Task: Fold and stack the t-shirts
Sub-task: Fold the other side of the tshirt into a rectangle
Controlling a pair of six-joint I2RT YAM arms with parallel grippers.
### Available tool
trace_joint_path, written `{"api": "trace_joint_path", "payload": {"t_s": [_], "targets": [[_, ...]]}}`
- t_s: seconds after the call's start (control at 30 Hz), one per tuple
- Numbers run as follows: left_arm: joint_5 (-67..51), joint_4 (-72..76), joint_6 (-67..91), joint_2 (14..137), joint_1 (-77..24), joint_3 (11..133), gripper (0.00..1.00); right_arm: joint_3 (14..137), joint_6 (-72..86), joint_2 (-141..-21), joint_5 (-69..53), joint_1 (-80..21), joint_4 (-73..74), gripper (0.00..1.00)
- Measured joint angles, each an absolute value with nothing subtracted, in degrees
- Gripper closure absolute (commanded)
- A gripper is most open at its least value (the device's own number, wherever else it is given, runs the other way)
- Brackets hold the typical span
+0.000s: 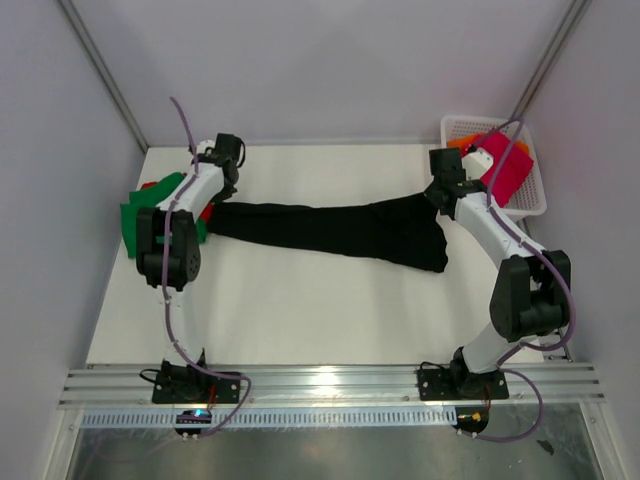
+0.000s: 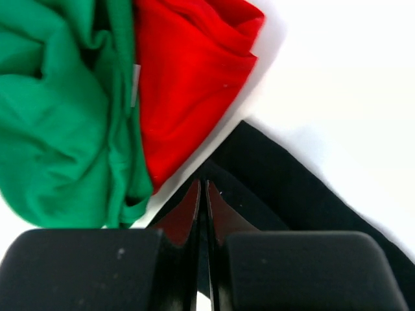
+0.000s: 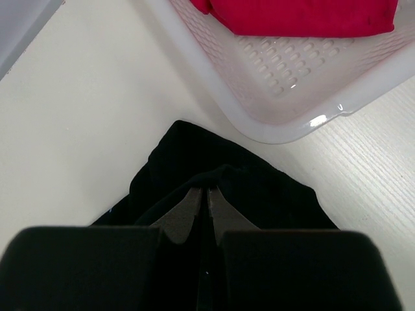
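closest in, the left hand (image 2: pixel 201 189) has its jaws pinched together on one end of the black t-shirt (image 1: pixel 330 230). the right hand (image 3: pixel 202 194) is clamped the same way on the other end, the cloth puckering up at its fingertips.

between the two hands the shirt lies on the desk (image 1: pixel 300 320) as a long, drawn-out band. its long axis runs from hand to hand, narrow and rope-like toward the left hand and fanning wider toward the right hand. i cannot tell which end is collar and which is hem.

the step in hand looks like spreading this shirt flat before folding. to do it well, both hands should hold an even, gentle tension along that axis and lift just enough for the bunched middle to fall open. then they can lay it down square. pulling harder would likely rope it tighter, and so thin a pinch could slip.

just ahead of the left hand's fingertips lies the red t-shirt (image 2: pixel 188 84), close beside the black cloth. the rumpled green t-shirt (image 2: pixel 58 110) lies against it, further to the left. ahead of the right hand and to its right, the white plastic basket (image 3: pixel 272 97) holds the magenta-pink t-shirt (image 3: pixel 298 16).
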State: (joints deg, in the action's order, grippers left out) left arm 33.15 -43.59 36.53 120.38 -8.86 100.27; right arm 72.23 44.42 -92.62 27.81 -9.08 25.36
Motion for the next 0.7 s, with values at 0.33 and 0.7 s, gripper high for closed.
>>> {"api": "trace_joint_path", "payload": {"t_s": [0.33, 0.7], "targets": [[26.63, -36.16, 32.95, 117.80, -8.84, 93.56, 0.55, 72.23, 43.40, -93.71, 27.97, -9.08, 22.96, 0.95], [23.81, -33.74, 32.01, 115.24, -8.84, 89.82, 0.31, 69.82, 43.22, -95.37, 27.92, -8.97, 21.21, 0.88]]}}
